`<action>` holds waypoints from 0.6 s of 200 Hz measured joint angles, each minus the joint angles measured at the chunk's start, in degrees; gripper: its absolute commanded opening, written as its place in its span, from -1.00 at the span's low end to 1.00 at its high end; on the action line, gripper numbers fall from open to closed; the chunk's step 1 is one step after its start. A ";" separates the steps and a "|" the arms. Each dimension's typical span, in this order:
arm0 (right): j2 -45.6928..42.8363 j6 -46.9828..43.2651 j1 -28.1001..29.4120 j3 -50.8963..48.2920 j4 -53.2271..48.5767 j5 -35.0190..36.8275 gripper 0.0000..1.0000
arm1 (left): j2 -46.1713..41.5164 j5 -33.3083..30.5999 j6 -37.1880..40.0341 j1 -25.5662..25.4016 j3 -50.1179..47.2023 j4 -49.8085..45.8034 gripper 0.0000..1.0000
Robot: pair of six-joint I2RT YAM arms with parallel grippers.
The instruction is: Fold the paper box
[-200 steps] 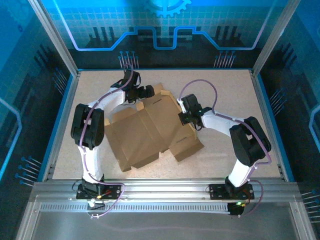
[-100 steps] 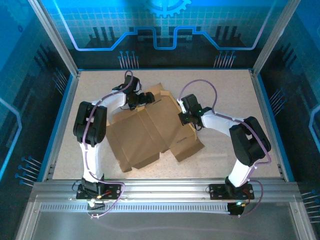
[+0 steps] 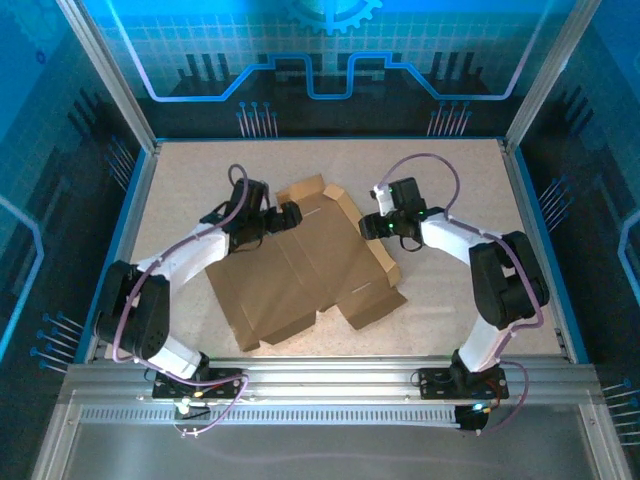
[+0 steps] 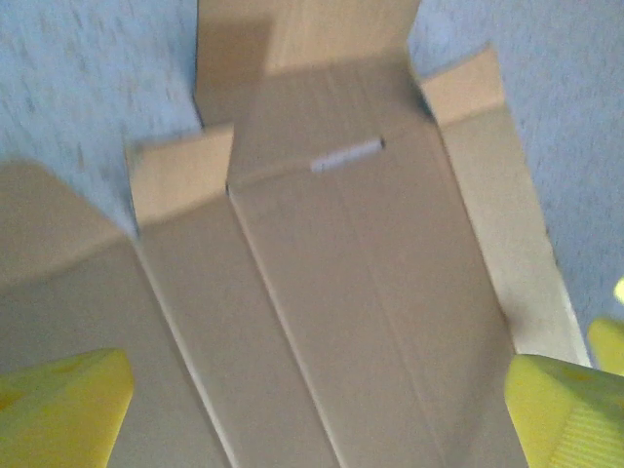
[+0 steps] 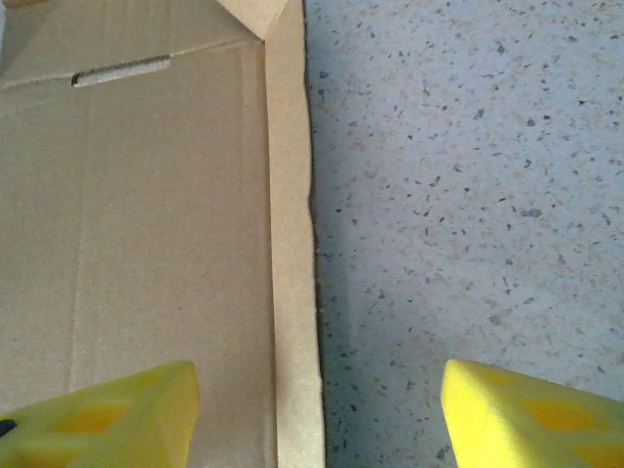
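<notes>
Reaching low over the plain brown paper box with left gripper, spread wide, empty; straddling its right edge with right gripper, fingers apart, empty.

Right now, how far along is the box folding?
Early stage. Done: little; the box lies opened out, nearly flat on the table, with only its far flap and right edge strip looking slightly raised. In hand: nothing gripped; the left gripper hangs open over the far-left panels, the right gripper open astride the right edge. Left: raising the walls, tucking flaps, closing the lid.
</notes>
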 measured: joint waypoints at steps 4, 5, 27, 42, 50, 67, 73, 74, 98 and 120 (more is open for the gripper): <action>0.00 -0.02 -0.17 0.00 0.04 -0.52 0.31 | -0.17 0.00 -0.28 -0.50 -1.03 0.17 0.98; 0.02 -0.04 -0.28 0.00 0.04 -0.72 0.30 | -0.17 0.02 -0.39 -0.57 -1.20 0.20 0.98; 0.44 -0.74 -0.33 0.00 0.09 -3.50 0.23 | -0.09 0.74 -3.41 -2.36 -6.69 1.44 0.98; 1.01 -1.03 -0.33 0.00 0.24 -4.74 0.18 | 0.20 1.68 -5.88 -2.56 -10.12 3.13 0.98; 1.40 -1.05 -0.33 0.00 0.26 -5.22 0.16 | 0.50 2.19 -7.08 -2.56 -11.58 3.80 0.97; 2.38 -1.07 -0.33 -0.09 0.66 -5.81 0.11 | 1.05 2.64 -8.87 -2.54 -12.79 5.33 0.98; 2.67 -1.07 -0.33 -0.20 0.92 -5.84 0.10 | 1.05 2.86 -9.22 -2.56 -12.79 6.19 0.98; 2.71 -1.07 -0.33 -0.20 0.94 -5.84 0.10 | 1.05 2.89 -9.27 -2.56 -12.79 6.27 0.98; 3.82 -1.05 -0.33 -0.61 1.57 -5.84 0.03 | 1.90 3.32 -10.56 -2.56 -12.76 8.07 0.98; 5.09 -1.03 -0.33 -0.70 1.92 -5.84 -0.08 | 2.25 3.56 -10.71 -2.56 -12.76 9.14 0.98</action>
